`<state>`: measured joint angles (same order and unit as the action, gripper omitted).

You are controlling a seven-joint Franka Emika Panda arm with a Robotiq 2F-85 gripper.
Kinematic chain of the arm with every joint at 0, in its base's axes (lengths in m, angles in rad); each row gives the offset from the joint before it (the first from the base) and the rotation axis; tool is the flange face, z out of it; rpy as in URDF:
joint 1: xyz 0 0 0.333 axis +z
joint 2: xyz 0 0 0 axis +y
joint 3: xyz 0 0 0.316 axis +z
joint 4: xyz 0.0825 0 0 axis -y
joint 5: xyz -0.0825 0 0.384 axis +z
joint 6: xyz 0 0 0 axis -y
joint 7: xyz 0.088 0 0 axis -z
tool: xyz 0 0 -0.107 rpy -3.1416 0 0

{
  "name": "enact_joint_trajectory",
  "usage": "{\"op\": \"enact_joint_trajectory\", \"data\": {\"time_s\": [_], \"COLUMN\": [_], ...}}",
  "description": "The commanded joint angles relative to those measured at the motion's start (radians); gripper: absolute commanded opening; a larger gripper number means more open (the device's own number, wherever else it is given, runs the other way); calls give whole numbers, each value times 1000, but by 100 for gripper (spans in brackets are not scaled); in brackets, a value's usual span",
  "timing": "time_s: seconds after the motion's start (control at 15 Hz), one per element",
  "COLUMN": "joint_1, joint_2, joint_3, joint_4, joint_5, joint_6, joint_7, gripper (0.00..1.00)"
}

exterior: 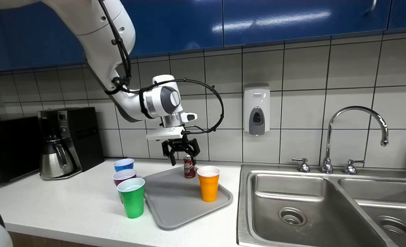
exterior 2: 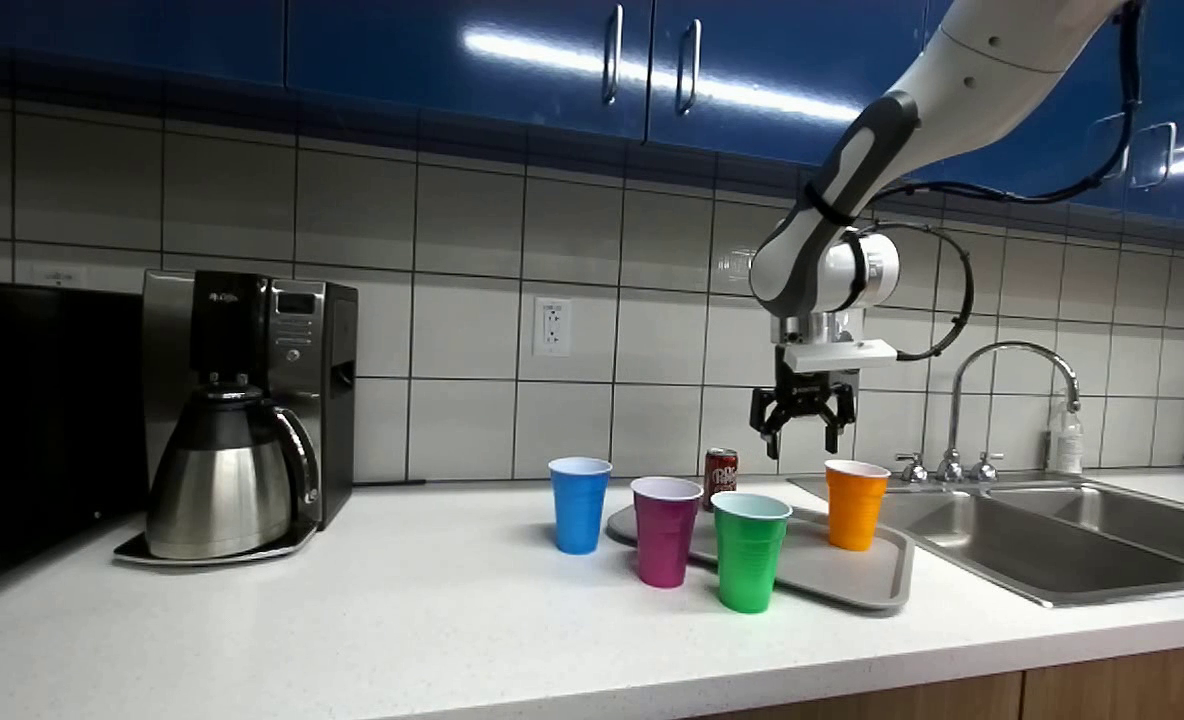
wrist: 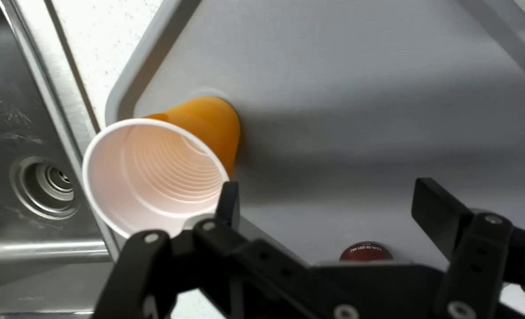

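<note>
My gripper is open and empty, pointing down above the grey tray; it shows also in an exterior view and the wrist view. A dark red soda can stands at the tray's back, below the gripper; the gripper body mostly hides it in the wrist view. An orange cup stands upright on the tray near the sink; in the wrist view it lies beyond one fingertip. A green cup, a purple cup and a blue cup stand on the counter beside the tray.
A double steel sink with a curved faucet adjoins the tray side. A coffee maker and a black appliance stand at the far end. A soap dispenser hangs on the tiled wall. Blue cabinets hang overhead.
</note>
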<state>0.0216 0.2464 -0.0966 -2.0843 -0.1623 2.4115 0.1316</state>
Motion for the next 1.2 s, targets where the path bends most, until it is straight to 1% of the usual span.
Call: {"op": "enact_joint_trajectory", "data": {"time_s": [0.0,0.6,1.07,1.13], "joint_1": [-17,-26,-40,-42], "joint_2": [36,89,138,144], "joint_3": [-10,-44,-52,-52], "joint_4": [41,71,96,99], "joint_5": [-27,-27,-8,-6], "joint_6": [8,18,21,22], "joint_7": [9,17,11,9], "gripper": [100,100,100,80]}}
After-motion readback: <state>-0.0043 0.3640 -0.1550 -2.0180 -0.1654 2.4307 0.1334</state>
